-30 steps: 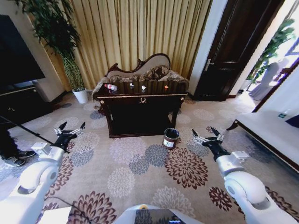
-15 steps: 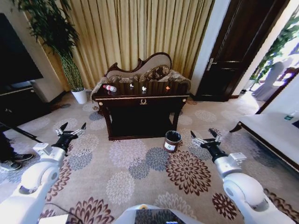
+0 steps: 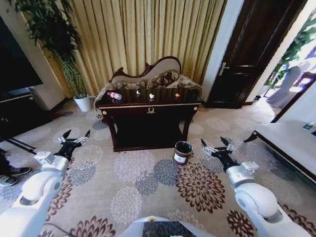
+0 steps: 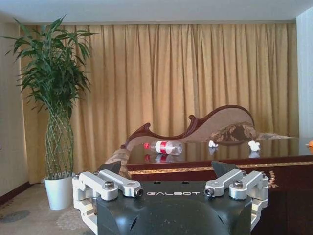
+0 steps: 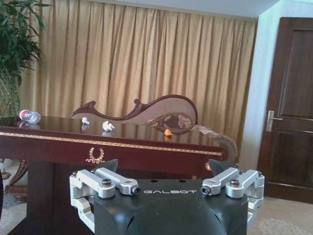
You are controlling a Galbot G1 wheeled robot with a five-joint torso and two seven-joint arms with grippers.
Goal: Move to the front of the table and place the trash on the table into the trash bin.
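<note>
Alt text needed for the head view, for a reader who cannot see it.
A dark glossy table stands ahead on flowered carpet, with a plastic bottle and small scraps on top and a small brown trash bin by its front right leg. The left gripper and right gripper are both open and empty, held out high over the carpet.

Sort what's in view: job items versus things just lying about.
Job: table; bottle; white scraps; bin; left gripper and right gripper, both with open jaws, held over the carpet.

Lying about: plant pot; sofa; curtain; door.
</note>
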